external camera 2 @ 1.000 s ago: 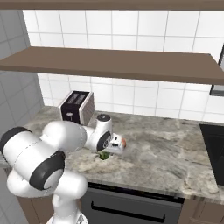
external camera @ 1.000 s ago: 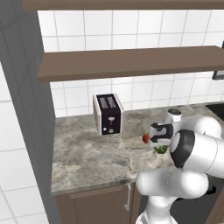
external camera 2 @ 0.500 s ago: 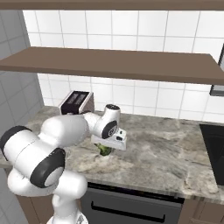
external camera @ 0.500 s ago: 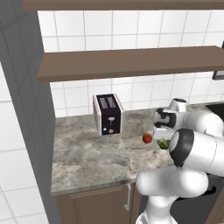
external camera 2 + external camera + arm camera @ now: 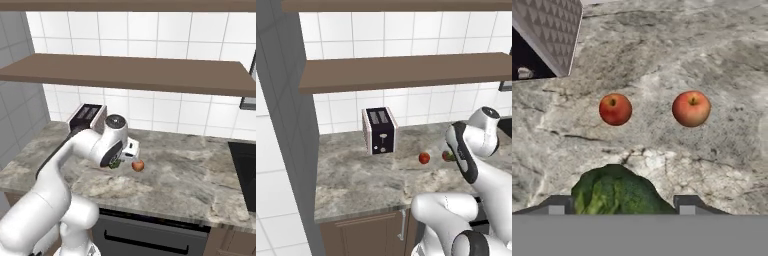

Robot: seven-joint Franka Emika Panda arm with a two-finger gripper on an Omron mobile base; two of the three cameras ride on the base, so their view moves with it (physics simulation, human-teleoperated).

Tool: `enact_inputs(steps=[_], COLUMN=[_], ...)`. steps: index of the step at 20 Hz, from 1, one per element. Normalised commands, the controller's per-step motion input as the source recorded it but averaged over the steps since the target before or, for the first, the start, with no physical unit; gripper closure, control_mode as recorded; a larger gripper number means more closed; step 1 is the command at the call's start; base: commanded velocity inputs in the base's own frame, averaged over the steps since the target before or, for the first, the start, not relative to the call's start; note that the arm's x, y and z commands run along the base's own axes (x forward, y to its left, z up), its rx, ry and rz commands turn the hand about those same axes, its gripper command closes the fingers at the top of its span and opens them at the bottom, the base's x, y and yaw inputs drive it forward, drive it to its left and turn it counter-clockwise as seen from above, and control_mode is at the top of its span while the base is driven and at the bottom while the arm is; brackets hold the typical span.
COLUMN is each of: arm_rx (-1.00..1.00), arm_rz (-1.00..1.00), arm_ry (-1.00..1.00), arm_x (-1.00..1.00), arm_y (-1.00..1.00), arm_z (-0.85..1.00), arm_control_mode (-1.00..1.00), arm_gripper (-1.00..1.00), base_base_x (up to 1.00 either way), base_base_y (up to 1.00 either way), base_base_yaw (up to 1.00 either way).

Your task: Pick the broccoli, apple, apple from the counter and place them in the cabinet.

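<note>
My gripper point(image 5: 618, 206) is shut on the broccoli point(image 5: 614, 192), whose dark green crown sits between the two fingertips point(image 5: 557, 205). Seen from the right base, the broccoli point(image 5: 115, 162) hangs in the gripper point(image 5: 120, 160) a little above the counter point(image 5: 190, 175). Below the hand, two apples lie on the stone: the deep red one point(image 5: 615, 109) point(image 5: 424, 158) and the orange-red one point(image 5: 691, 108) point(image 5: 138, 165). The cabinet, a long brown shelf board point(image 5: 406, 72) point(image 5: 125, 72), runs along the tiled wall above the counter point(image 5: 366, 185).
A black and silver toaster point(image 5: 379, 131) point(image 5: 87, 116) stands at the back of the counter, left of the apples, and its corner point(image 5: 547, 35) appears in the hand view. A dark cooktop point(image 5: 245, 165) lies at the far right. A second shelf runs higher up.
The arm has risen from the counter with the broccoli held in the gripper, and its forearm has swung upright. Both apples stay where they were.
</note>
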Motion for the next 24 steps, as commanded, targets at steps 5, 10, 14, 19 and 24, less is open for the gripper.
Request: enact_inputs(steps=[5, 10, 14, 19, 24], arm_rx=[0.00, 0.00, 0.00, 0.00, 0.00], arm_rz=[-0.03, -0.01, 0.00, 0.00, 0.00], arm_ry=[-0.38, -0.15, -0.06, -0.04, -0.14], arm_x=[-0.17, 0.00, 0.00, -0.04, -0.16], arm_y=[0.05, 0.00, 0.00, 0.00, 0.00], arm_z=[1.00, 1.00, 1.00, 1.00, 1.00], arm_control_mode=[-1.00, -1.00, -1.00, -1.00, -1.00], arm_gripper=[1.00, 1.00, 1.00, 1.00, 1.00], base_base_x=[0.00, 0.00, 0.00, 0.00, 0.00], base_base_y=[0.00, 0.00, 0.00, 0.00, 0.00], base_base_yaw=[0.00, 0.00, 0.00, 0.00, 0.00])
